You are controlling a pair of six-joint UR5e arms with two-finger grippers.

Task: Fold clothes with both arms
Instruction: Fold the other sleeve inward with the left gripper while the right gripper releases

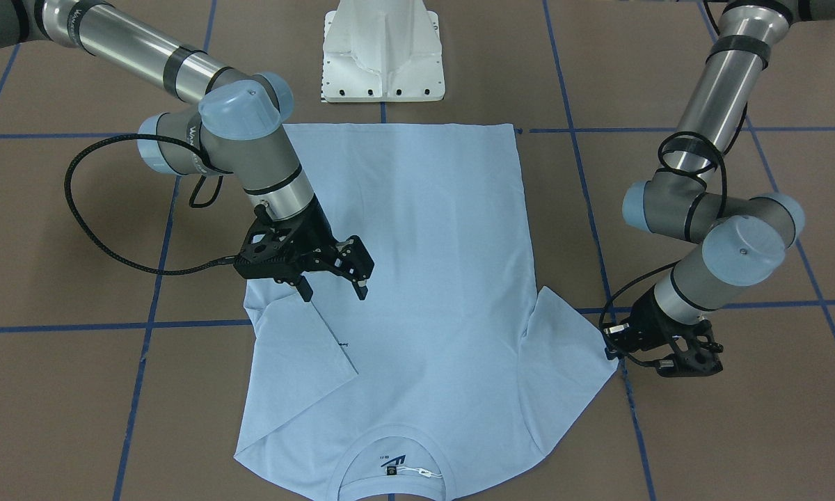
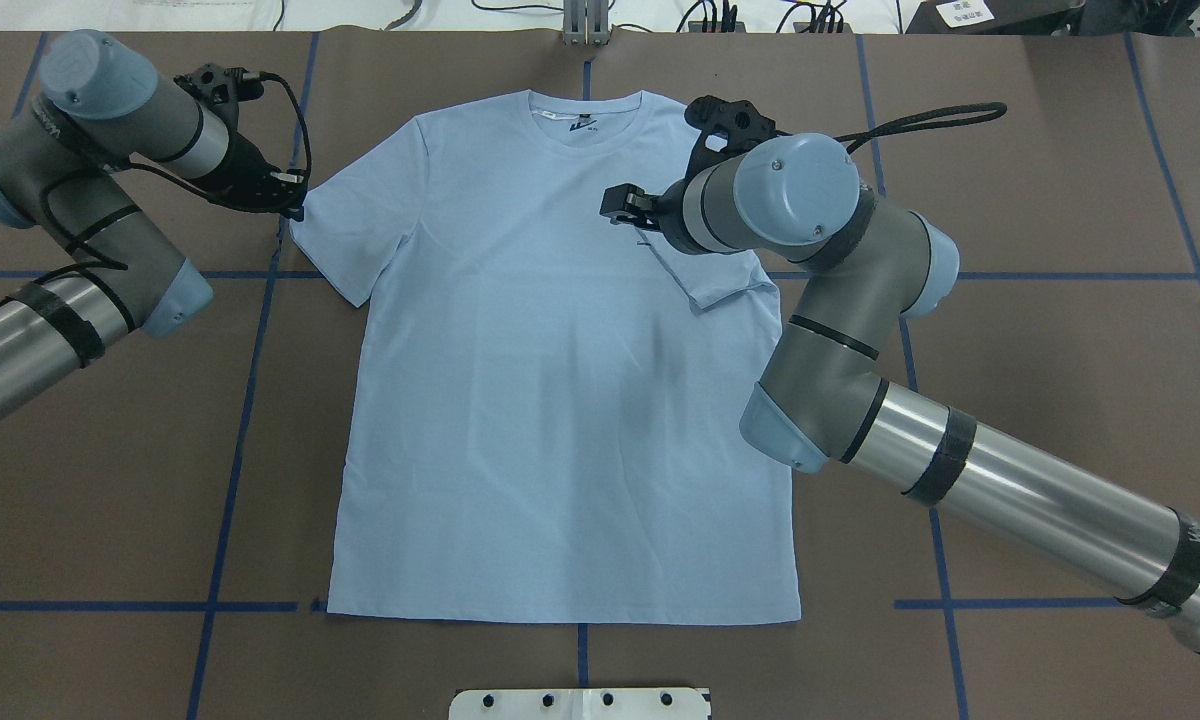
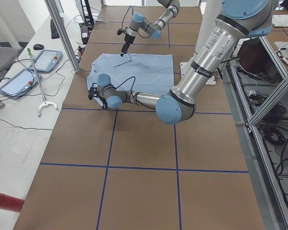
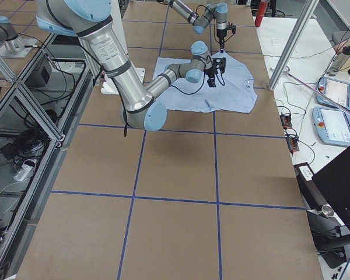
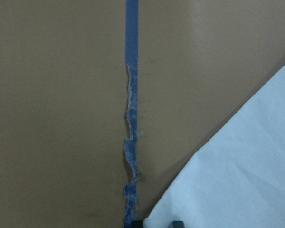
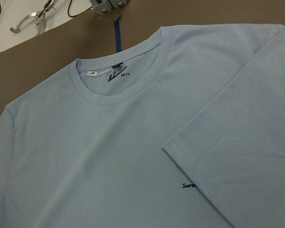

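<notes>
The light blue T-shirt (image 1: 417, 229) lies flat on the brown table, collar (image 6: 118, 90) at the far side from the robot. One sleeve (image 1: 306, 348) is folded inward onto the chest, its hem beside a small dark print (image 6: 190, 185). My right gripper (image 1: 334, 289) hangs open just above that folded sleeve, holding nothing. The other sleeve (image 2: 360, 230) is spread out. My left gripper (image 2: 296, 197) sits low at that sleeve's outer tip (image 5: 237, 175), jaws a little apart with the cloth corner between the fingertips (image 5: 178, 223).
The white pedestal base (image 1: 383, 56) stands just behind the shirt's hem. Blue tape lines (image 5: 131, 95) cross the table. A side bench with tablets (image 3: 19, 79) and a metal grabber tool (image 6: 38, 16) lies beyond the collar edge.
</notes>
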